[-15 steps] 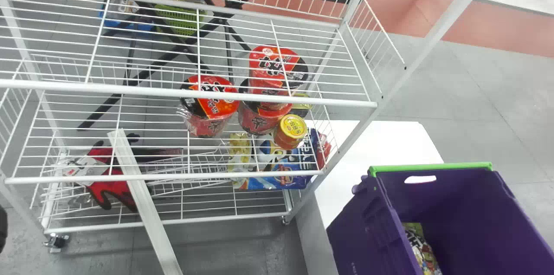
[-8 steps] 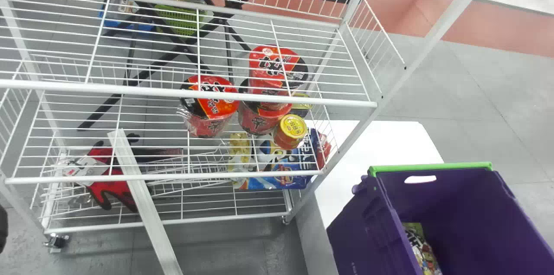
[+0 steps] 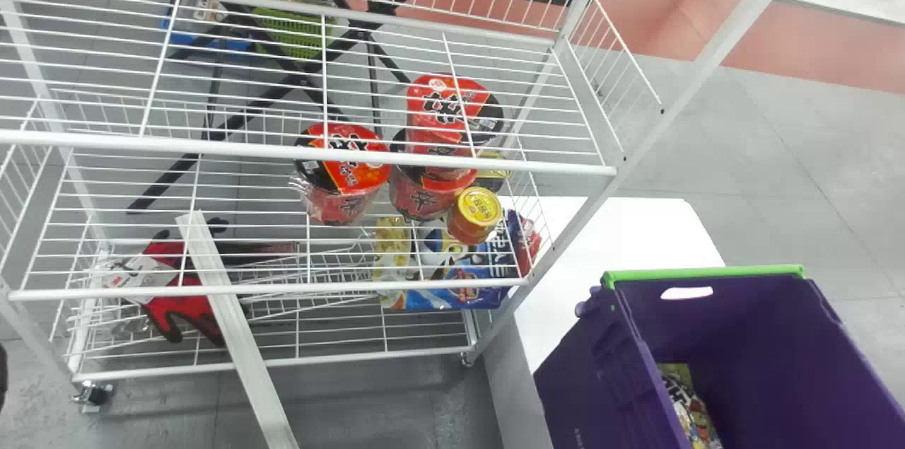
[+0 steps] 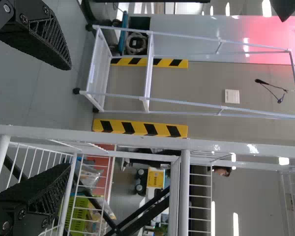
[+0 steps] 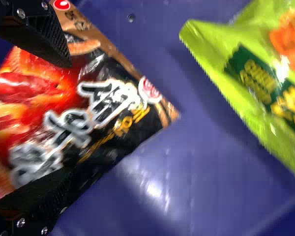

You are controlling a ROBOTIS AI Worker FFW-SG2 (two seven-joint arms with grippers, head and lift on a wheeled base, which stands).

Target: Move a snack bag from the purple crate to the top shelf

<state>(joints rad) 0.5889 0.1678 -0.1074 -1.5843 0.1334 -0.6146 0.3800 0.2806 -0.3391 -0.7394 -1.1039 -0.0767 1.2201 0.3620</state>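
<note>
Right gripper point(image 5: 70, 118) — fingers apart, one at either side of a stretch of the black-and-red snack bag point(image 5: 64, 113). Said bag: lying inside the purple crate point(image 3: 583, 385), running beneath and between the fingers; whether they touch it, cannot tell. Green snack bag point(image 5: 265, 78): same crate, farther out past the fingertips, a strip of crate floor between the two bags. White table point(image 3: 622, 230), next to the crate, toward the rack. White wire rack point(image 3: 304, 152), to the left of the crate in the head view; red-and-black noodle cups point(image 3: 346, 170) and a yellow-lidded container point(image 3: 477, 208) seen through its upper wires; below these, a blue packet point(image 3: 470, 286) and red-and-black gloves point(image 3: 170, 315). Left gripper point(image 3: 2, 375) — parked at the head view's left edge, beside the rack, fingers spread.
</note>
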